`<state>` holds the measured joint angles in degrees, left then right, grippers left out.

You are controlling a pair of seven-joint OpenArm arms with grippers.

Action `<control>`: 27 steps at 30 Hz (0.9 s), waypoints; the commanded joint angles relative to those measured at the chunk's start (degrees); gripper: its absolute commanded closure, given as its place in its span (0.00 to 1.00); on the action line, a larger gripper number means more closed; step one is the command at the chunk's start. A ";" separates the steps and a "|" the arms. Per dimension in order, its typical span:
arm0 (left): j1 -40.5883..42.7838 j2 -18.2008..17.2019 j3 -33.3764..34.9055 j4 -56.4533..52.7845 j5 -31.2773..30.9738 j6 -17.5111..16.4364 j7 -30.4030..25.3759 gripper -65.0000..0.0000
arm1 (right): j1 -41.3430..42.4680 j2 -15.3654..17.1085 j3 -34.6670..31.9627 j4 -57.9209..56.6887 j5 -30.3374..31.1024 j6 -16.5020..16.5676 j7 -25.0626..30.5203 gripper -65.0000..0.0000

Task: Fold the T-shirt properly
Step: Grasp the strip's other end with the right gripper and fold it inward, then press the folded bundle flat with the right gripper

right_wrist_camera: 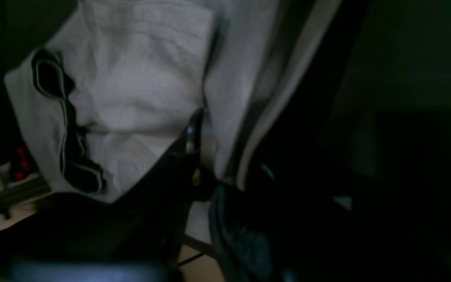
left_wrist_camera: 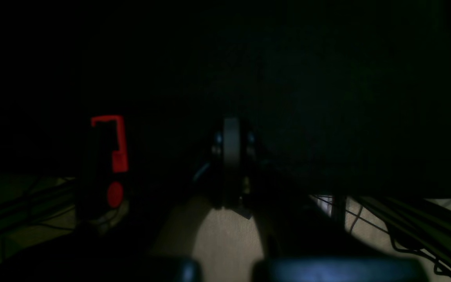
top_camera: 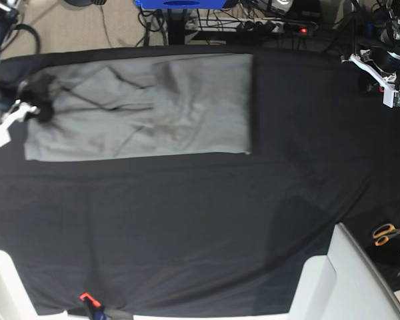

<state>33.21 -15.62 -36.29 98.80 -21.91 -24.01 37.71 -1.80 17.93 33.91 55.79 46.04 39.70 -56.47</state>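
The T-shirt [top_camera: 147,107] lies partly folded on the far left of the black table cloth [top_camera: 187,227]. My right gripper [top_camera: 41,100] pinches its left edge; my left gripper [top_camera: 387,67], jaws closed and empty, hangs well apart at the far right corner.

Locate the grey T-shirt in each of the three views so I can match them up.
Left wrist: not in it; the picture is mostly dark.
Right wrist: the T-shirt fills the upper left, its edge running down between the right gripper fingers.
Base: it lies flat at upper left, on the black table cloth.
Shared landmark: the black table cloth, in the right wrist and base views.
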 commanded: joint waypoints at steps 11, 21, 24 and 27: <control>0.33 -1.57 -0.23 0.93 -0.37 0.23 -1.10 1.00 | -3.60 3.39 -2.75 12.12 0.86 -7.40 6.58 1.00; 0.33 -1.57 -0.23 1.02 -0.37 0.23 -1.10 1.00 | -11.96 -0.04 -22.79 39.37 -12.77 -35.35 13.26 1.00; 0.24 -1.57 -0.23 1.02 -0.37 0.23 -1.10 1.00 | -12.92 -2.24 -28.50 42.98 -19.54 -41.24 13.17 1.00; 0.24 -1.57 -0.23 1.02 -0.37 0.23 -1.10 1.00 | -13.63 -3.74 -35.98 45.79 -26.57 -46.69 13.17 1.00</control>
<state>33.19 -16.34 -36.01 98.83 -21.96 -24.01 37.67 -15.90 13.85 -2.63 100.51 18.81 -7.53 -44.10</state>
